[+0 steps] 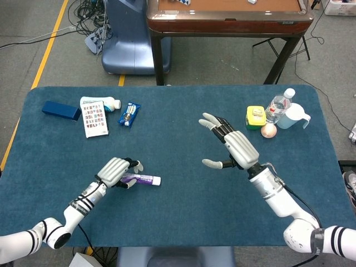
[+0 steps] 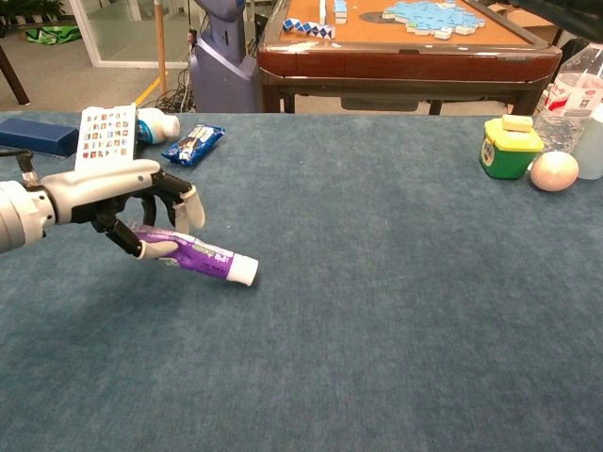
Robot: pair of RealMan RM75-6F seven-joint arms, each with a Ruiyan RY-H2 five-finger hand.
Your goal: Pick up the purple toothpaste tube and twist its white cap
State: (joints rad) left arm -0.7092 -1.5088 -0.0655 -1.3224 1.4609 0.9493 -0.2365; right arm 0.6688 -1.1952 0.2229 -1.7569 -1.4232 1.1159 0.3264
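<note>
The purple toothpaste tube (image 1: 140,179) (image 2: 188,254) lies low over the blue table, its white cap (image 1: 157,181) (image 2: 243,272) pointing right and dipping to the cloth. My left hand (image 1: 115,171) (image 2: 113,193) holds the tube's tail, thumb along it and the other fingers arched loosely above. My right hand (image 1: 236,149) hovers well to the right of the cap, fingers spread, holding nothing. The chest view does not show it.
At the back left lie a blue box (image 1: 60,110), a printed card (image 1: 93,118), a white bottle (image 1: 110,103) and a blue snack packet (image 1: 129,114). At the back right stand a yellow-green jar (image 1: 255,117), a water bottle (image 1: 277,107), a pale ball (image 1: 268,130) and a jug (image 1: 293,117).
</note>
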